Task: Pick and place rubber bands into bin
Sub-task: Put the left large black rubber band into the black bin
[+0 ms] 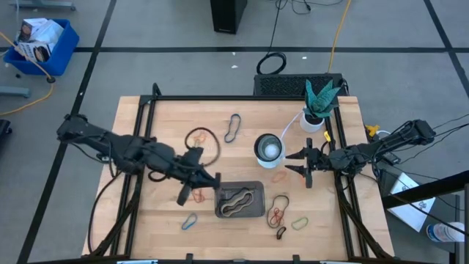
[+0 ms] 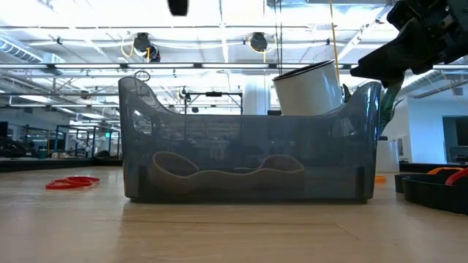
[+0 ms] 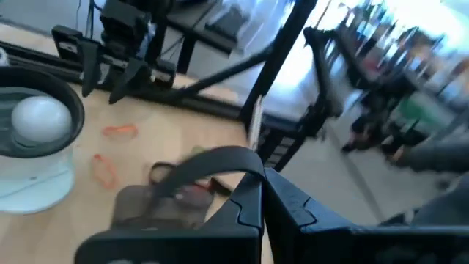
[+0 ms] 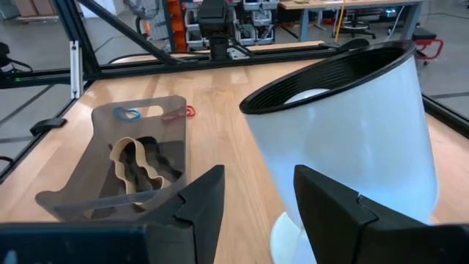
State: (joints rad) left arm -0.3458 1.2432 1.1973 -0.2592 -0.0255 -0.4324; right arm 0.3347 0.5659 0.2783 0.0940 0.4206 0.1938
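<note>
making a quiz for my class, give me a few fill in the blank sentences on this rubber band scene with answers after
1. The left gripper, just left of the bin, holds a ____ rubber band between shut fingers.
2. The tan and black rubber bands already lie inside the ____.
3. The right gripper waits with its fingers ____ beside the white cup.
4. The potted plant stands at the table's far ____ corner.

Missing words: black; bin; open; right
</note>
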